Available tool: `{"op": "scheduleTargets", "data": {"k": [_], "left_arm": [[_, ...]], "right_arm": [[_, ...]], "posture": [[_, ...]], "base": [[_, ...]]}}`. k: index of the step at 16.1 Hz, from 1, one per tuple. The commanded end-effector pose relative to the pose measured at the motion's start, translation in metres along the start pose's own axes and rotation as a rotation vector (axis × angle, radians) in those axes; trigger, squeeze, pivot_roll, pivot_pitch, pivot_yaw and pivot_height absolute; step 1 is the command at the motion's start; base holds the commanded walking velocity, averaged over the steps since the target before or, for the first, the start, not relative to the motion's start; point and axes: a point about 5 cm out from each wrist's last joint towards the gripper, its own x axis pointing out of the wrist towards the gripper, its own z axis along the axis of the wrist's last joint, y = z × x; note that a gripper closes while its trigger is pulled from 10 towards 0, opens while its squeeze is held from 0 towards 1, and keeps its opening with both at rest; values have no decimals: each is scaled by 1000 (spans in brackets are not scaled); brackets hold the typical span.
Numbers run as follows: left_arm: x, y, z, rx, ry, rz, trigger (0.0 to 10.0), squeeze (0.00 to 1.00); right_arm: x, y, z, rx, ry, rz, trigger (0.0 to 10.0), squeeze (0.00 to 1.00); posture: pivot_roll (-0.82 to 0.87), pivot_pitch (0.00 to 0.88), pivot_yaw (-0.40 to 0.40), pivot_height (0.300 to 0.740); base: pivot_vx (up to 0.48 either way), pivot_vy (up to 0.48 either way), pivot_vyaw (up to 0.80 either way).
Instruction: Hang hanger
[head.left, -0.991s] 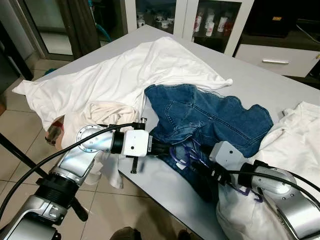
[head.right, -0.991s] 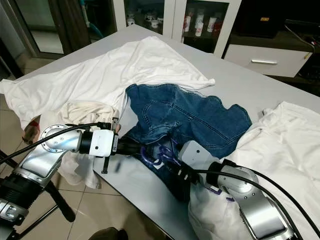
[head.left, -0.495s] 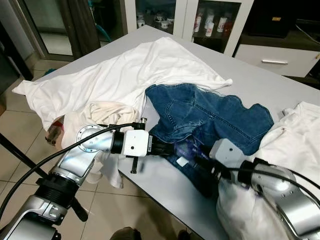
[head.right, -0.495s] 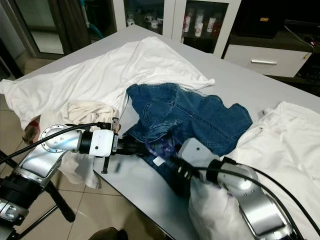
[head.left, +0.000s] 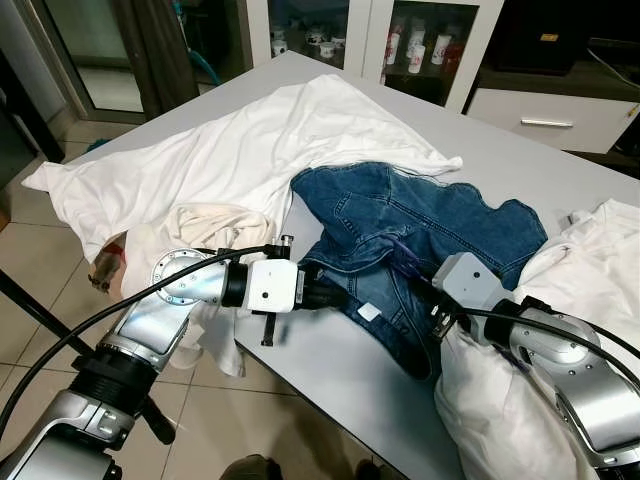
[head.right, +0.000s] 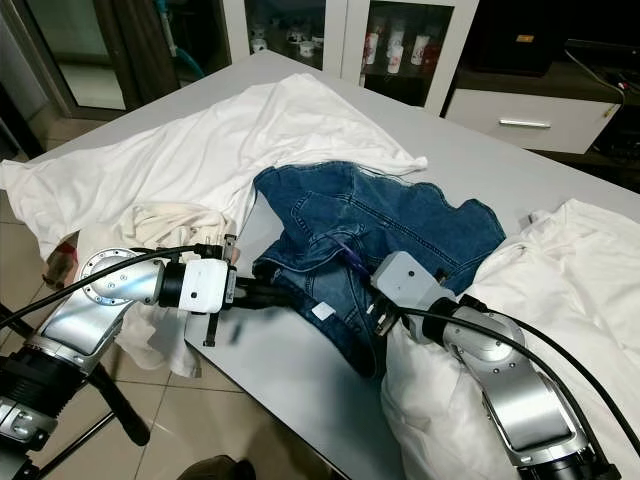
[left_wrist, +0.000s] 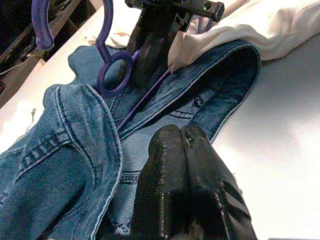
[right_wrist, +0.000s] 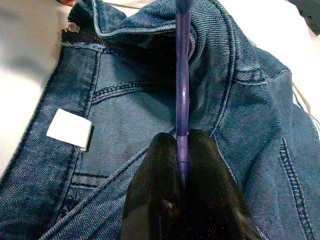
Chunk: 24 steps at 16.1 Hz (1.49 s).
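**Purple hanger pinched inside denim**

Purple hanger was clamped between the right gripper fingers, inside the denim jacket on the grey table. The left gripper was pressed together on the jacket's hem, white shirts alongside.

Your right gripper has glossy black fingers, and the hanger pinched between them is a solid purple. Right under and around those fingers the jacket is mid-blue denim with lighter stitching, darker on the inside, plus a plain white label off to one side. The left gripper is the same black, pressed together over that blue denim. Past it you get the white shirt, the cream cloth and a pale grey table.
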Motion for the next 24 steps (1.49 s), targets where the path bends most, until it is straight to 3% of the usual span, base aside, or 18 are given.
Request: {"op": "scheduleTargets", "data": {"k": [1, 4, 6, 8, 10, 14, 18, 21, 24], "left_arm": [[1, 5, 1, 28, 17, 12, 10000, 0], [3, 11, 2, 50, 21, 58, 10000, 0], [2, 39, 16, 163, -37, 290, 10000, 0], [-2, 55, 28, 214, -82, 408, 10000, 0], [-6, 59, 30, 237, -79, 436, 10000, 0], [-12, 61, 24, 257, -43, 468, 10000, 0], [-35, 84, 41, 289, -97, 667, 10000, 0], [-45, 90, 46, 304, -118, 760, 10000, 0], [-56, 93, 46, 243, -152, 877, 10000, 0]], "right_arm": [[-2, -4, 5, -5, -25, -17, 0, 0], [-2, -5, 10, -6, -63, -30, 0, 0], [0, -3, 10, -1, -77, -28, 0, 0], [1, -1, 10, 3, -85, -23, 0, 0], [2, -2, 12, 12, -103, -31, 0, 0], [5, -7, 14, 26, -135, -66, 0, 0], [10, -7, 16, 59, -180, -91, 0, 0], [16, -7, 20, 87, -225, -103, 0, 0], [21, -10, 36, 118, -334, -133, 0, 0]], "posture": [[-25, 70, 2, 740], [-26, 68, 1, 740], [-26, 66, 0, 740], [-23, 64, -2, 740], [-20, 61, -1, 740], [-13, 57, 0, 740], [-5, 52, -4, 740], [2, 49, -7, 740], [4, 48, -12, 740]], "base": [[0, 0, 0], [0, 0, 0], [0, 0, 0], [0, 0, 0], [0, 0, 0], [0, 0, 0], [0, 0, 0], [0, 0, 0], [0, 0, 0]]}}
